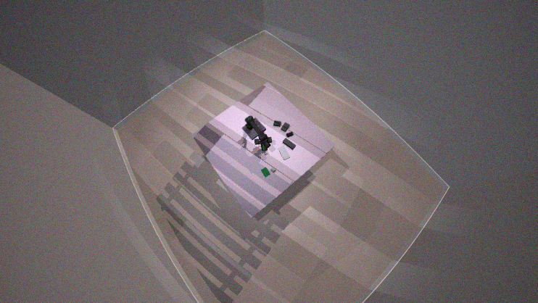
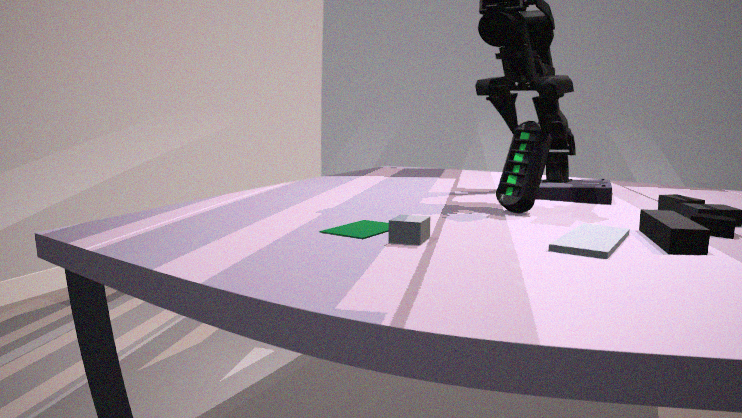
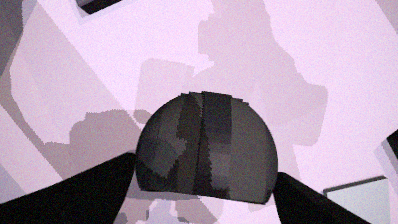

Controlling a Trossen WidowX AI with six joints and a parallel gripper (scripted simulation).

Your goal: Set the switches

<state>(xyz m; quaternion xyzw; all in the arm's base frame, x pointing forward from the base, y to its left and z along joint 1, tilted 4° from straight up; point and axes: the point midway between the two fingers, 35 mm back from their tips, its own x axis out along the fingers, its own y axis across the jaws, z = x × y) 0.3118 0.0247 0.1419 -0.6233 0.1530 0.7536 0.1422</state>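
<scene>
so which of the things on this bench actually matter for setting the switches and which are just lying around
Part of the job:
- switch unit, held tilted on end between the fingers, green switches facing the exterior camera
- gripper, shut on it

Just lying about:
- green flat plate
- small grey block
- pale flat slab
- dark blocks at the right

Bench layout, exterior view: controller held on end at upper right, parts spread below it.

The dark grey controller unit (image 2: 520, 167) hangs tilted in the black parallel-jaw gripper (image 2: 525, 120), lower end near the pale bench top (image 2: 259, 249). Left of centre, a flat green plate (image 2: 354, 228) lies just beside a small grey block (image 2: 409, 229). At right, a pale flat slab (image 2: 589, 240) sits left of several dark blocks (image 2: 673, 231).
</scene>
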